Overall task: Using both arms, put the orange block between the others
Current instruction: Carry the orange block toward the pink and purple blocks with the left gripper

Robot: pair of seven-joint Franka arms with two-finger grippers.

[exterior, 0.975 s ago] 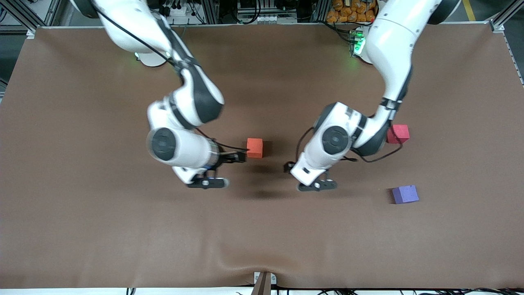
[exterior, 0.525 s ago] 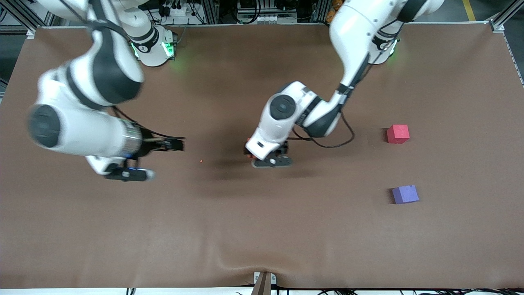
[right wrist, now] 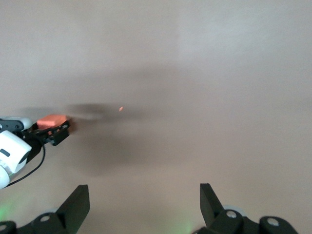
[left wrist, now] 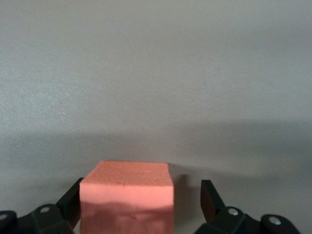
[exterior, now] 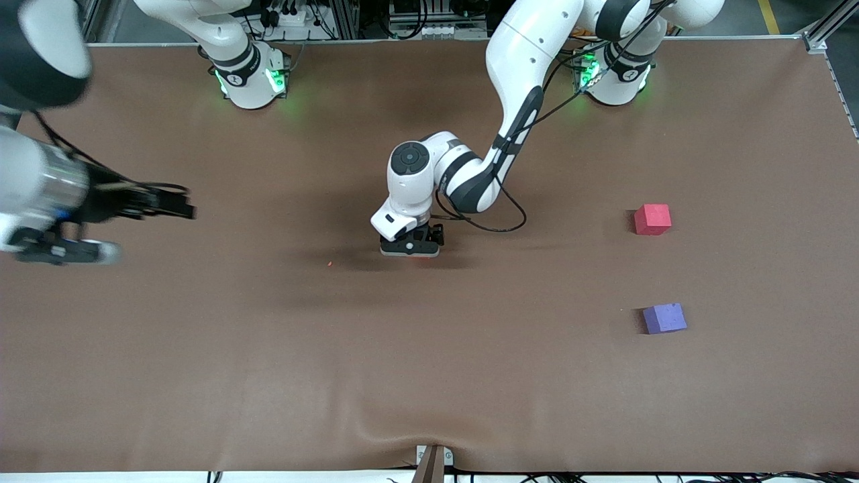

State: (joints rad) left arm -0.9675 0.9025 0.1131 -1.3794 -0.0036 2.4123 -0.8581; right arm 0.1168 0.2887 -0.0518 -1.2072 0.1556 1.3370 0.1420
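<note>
Front view first: nearest the camera we see a wide stretch of bare brown table (exterior: 429,376) running to its near edge, where the cloth rumples slightly at the middle. Farther up, toward the left arm's end, sits the purple cube (exterior: 664,318), and farther still from the camera the pinkish-red cube (exterior: 652,219); the two stand well apart with bare cloth between them and more bare cloth out to the table's edge at that end.

Near the table's middle we find the left gripper (exterior: 411,249) low at the cloth, around the orange block (left wrist: 127,195). In the left wrist view the block sits between the spread fingers (left wrist: 208,199), close against one finger and with a clear gap to the other, so the claw is released and not squeezing. From the front camera the block is almost wholly hidden under the gripper. A tiny orange speck (exterior: 329,263) lies on the cloth just beside it, toward the right arm's end.

We see the right gripper (exterior: 168,203) up in the air over the table's edge at the right arm's end, well apart from everything; its fingers (right wrist: 78,202) are spread and hold nothing.

Along the farthest edge stand the two green-lit bases (exterior: 249,79).
</note>
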